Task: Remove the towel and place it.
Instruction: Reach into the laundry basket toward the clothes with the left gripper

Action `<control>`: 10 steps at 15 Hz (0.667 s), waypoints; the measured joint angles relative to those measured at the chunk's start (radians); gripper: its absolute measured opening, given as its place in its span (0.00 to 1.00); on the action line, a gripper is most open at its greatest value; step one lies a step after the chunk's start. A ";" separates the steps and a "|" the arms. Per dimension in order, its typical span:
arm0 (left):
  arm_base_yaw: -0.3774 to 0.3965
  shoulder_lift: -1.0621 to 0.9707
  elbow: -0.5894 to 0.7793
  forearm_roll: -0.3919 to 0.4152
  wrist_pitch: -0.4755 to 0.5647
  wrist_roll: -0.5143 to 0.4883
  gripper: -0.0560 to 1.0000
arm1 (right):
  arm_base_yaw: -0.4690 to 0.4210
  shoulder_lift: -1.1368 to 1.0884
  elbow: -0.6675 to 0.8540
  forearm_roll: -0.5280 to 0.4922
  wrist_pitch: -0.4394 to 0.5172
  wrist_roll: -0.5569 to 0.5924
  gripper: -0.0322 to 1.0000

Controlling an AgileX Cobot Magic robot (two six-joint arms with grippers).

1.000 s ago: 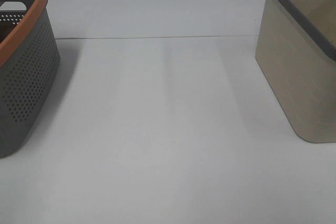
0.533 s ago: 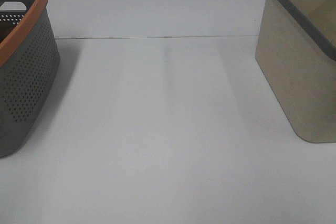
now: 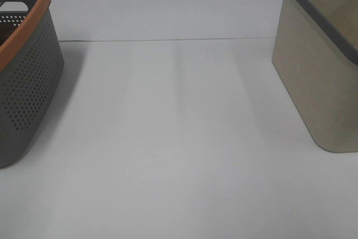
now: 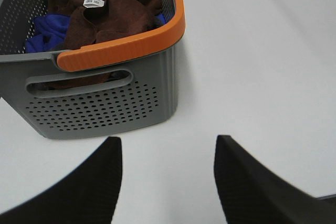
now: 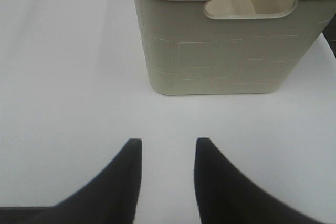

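Reach step, nothing lifted yet: the towel [image 4: 100,9] lies bunched in the grey basket [image 4: 123,51], over a blue cloth [image 4: 47,30]. Outside it, the left tool [image 4: 168,145] hangs wide and empty. The right tool [image 5: 167,145], narrower, faces the beige basket [image 5: 226,56]. Next, likely: left goes over the rim and down.

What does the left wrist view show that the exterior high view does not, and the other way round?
Only the left wrist view: the dark brown towel with its white tag, lying crumpled inside the grey basket on top of a blue cloth, and the open left pincer, holding nothing.
Only the exterior high view: the beige basket with a dark grey rim, on the right side.
Both: the perforated grey basket with its orange rim, and the white table.
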 joint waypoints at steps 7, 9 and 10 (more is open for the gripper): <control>0.000 0.148 -0.040 0.015 -0.318 -0.003 0.55 | 0.000 0.000 0.000 0.000 0.000 0.000 0.36; 0.000 0.297 -0.043 0.016 -0.466 -0.011 0.55 | 0.000 0.000 0.000 0.000 0.000 0.000 0.36; 0.000 0.372 -0.054 0.016 -0.525 -0.012 0.55 | 0.000 0.000 0.000 0.000 0.000 0.000 0.36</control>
